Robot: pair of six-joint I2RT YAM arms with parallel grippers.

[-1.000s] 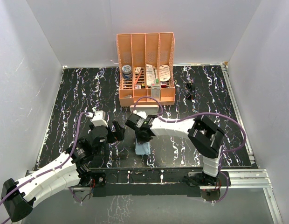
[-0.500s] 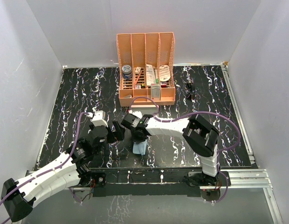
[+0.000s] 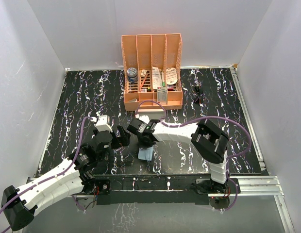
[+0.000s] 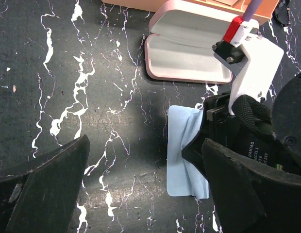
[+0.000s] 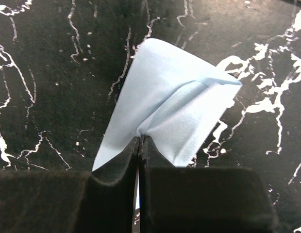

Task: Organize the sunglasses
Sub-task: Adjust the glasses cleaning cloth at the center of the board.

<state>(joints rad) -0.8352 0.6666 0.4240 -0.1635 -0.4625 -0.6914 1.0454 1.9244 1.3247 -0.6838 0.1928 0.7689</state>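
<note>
The sunglasses (image 3: pixel 198 94), small, black and thin-framed, lie on the black marbled table to the right of the orange organizer, far from both grippers. A light blue cloth (image 3: pixel 145 154) (image 5: pixel 175 111) (image 4: pixel 182 160) lies near the table's front. My right gripper (image 3: pixel 143 143) (image 5: pixel 141 138) is shut on a pinched-up fold at the cloth's middle. The pink case (image 4: pixel 184 53) (image 3: pixel 149 112) lies open just behind it, empty. My left gripper (image 3: pixel 119 141) (image 4: pixel 145 194) stands open left of the cloth, holding nothing.
An orange desk organizer (image 3: pixel 152 63) with several compartments of small items stands at the back centre. White walls close in the table on three sides. The right arm (image 3: pixel 209 141) arches over the table's right half, trailing a purple cable.
My right gripper has shifted slightly left, dragging the pinched cloth with it. The left arm has stayed where it was.
</note>
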